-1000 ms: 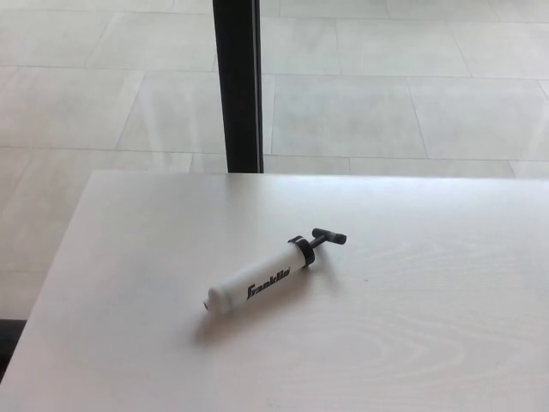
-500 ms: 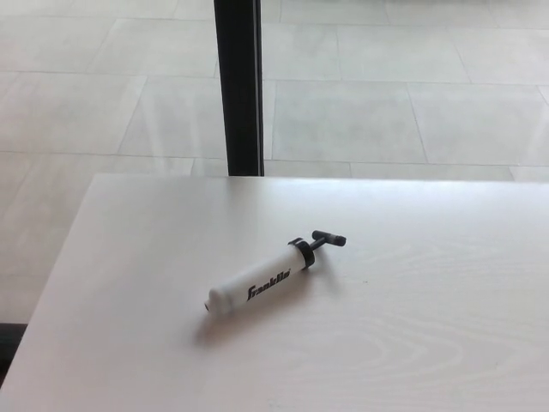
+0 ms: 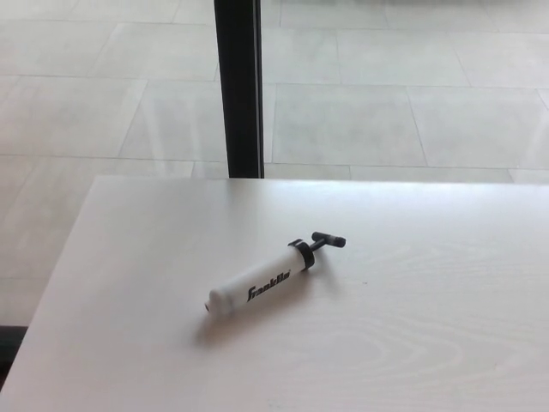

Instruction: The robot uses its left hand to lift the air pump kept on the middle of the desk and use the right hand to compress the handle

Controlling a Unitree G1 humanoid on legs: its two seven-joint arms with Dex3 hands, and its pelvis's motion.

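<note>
A white air pump (image 3: 260,282) with black lettering lies on its side near the middle of the pale wooden desk (image 3: 412,343). Its black collar and short black T-handle (image 3: 327,240) point to the upper right, and the handle sits close to the collar. The pump's rounded end faces the lower left. Neither of my hands shows in the head view, and nothing touches the pump.
A black vertical post (image 3: 239,86) rises behind the desk's far edge, left of centre. Pale tiled floor (image 3: 386,94) lies beyond the desk. The desk's left edge runs diagonally down to the lower left corner, where a dark object (image 3: 9,343) shows.
The whole picture has slid down by a few pixels, so the camera has tilted slightly. The pump lies in the same place on the desk.
</note>
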